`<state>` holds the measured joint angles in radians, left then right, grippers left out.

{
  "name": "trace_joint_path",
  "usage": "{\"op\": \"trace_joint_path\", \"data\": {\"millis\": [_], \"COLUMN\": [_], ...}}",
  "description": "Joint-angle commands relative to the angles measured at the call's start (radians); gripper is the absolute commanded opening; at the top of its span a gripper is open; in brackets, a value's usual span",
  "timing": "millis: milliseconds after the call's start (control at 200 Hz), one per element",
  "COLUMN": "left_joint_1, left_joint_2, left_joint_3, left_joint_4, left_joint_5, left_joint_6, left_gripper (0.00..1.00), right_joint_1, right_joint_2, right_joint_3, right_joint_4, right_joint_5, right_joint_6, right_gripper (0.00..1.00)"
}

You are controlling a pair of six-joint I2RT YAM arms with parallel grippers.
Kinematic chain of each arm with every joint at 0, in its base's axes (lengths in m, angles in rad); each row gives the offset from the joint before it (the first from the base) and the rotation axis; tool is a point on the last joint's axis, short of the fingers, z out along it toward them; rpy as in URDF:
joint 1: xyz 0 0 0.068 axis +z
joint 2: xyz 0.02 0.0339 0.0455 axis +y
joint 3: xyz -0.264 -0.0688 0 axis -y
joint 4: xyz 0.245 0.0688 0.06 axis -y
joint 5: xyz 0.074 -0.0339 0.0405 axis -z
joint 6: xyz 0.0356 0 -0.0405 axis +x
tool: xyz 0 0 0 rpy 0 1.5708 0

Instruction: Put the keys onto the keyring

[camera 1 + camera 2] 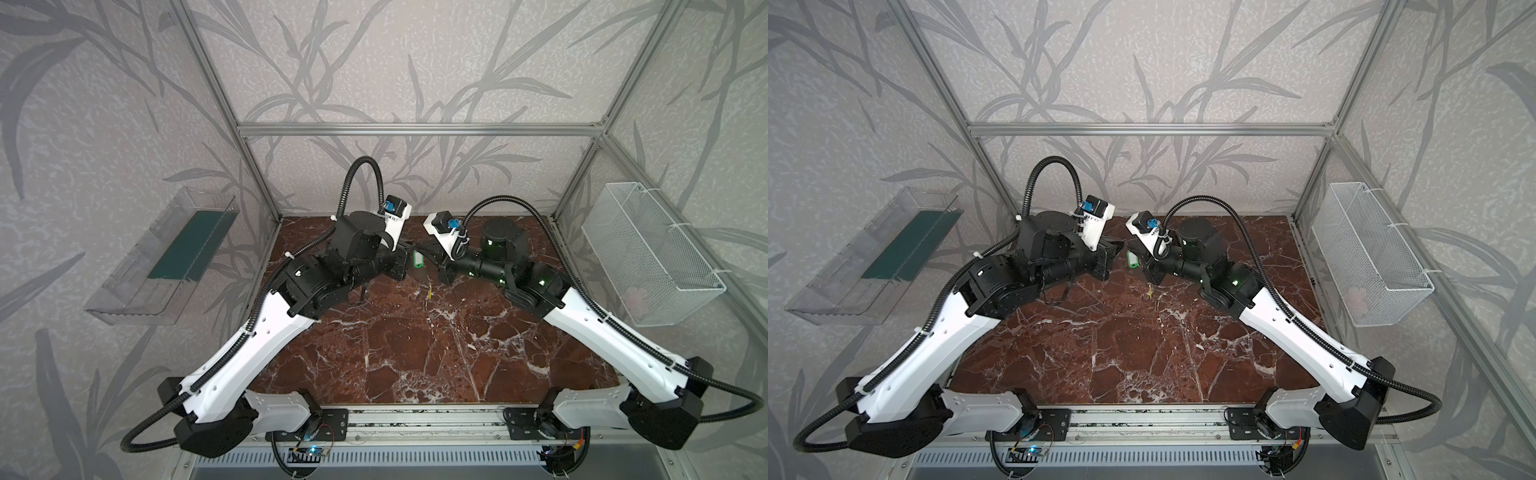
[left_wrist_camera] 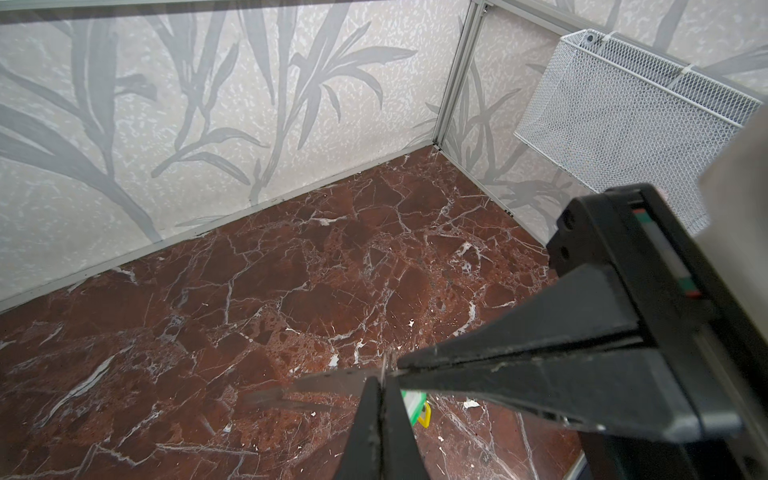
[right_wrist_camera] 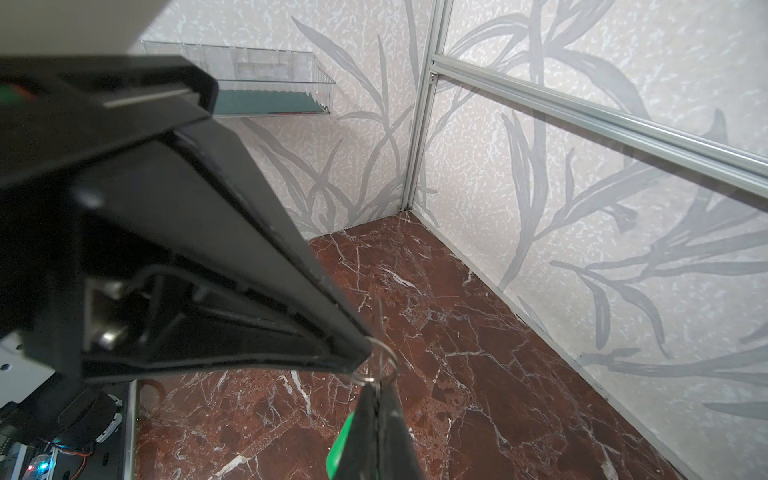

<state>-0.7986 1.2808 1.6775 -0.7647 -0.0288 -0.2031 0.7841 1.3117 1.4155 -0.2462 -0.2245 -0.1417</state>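
Left gripper (image 2: 397, 369): nearest the lens in its own wrist view. It is clenched, with the fingertips pressed together on one side of the keyring (image 2: 316, 384).
Right gripper (image 3: 368, 353): clenched as well. The small wire loop (image 3: 384, 361) of the green-tagged key (image 1: 417, 261) is pinched at its very tip, and the two pairs of fingertips are met almost tip to tip.
Keyring: held clear of the table (image 1: 415, 353) and seen edge-on. It is a small round ring just beyond the left fingertips, away from that arm.
Green-tagged key: hung just beneath the meeting fingertips, with only its tag plainly seen.
Yellow-tagged key (image 1: 429, 293): found a little below the fingertips, toward the arm bases. It cannot be told whether it lies on the table or hangs from something.
Handling, keyring: judged light, stiff and smooth. A thin wire ring is easily pivoted or slid between flat pads, so a deep bite on its edge is advised.
Handling, keys: judged light and loose. The loop is thin and springy and is easily lost from a tip pinch. The tag and blade would swing freely, so the loop itself is the better place to hold.
Surroundings: a wire basket (image 1: 648, 253) is hung well off to the right gripper's side, and a clear tray (image 1: 162, 257) well off to the left gripper's side.
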Motion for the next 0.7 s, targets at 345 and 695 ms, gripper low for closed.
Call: {"op": "trace_joint_path", "data": {"millis": [345,695], "left_joint_1": [-0.005,-0.004], "left_joint_2": [0.08,0.154], "left_joint_3": [0.231,0.314], "left_joint_4": [-0.284,-0.401], "left_joint_5": [0.152,0.158], "left_joint_6": [0.112,0.143], "left_gripper": [0.0,0.0], "right_joint_1": [-0.034,-0.034], "right_joint_2": [-0.032,-0.06], "right_joint_3": [0.03,0.028], "right_joint_4": [-0.043,-0.076], "right_joint_5": [-0.133,-0.134], "right_joint_6": [0.004,-0.064], "right_gripper": [0.0,0.0]}}
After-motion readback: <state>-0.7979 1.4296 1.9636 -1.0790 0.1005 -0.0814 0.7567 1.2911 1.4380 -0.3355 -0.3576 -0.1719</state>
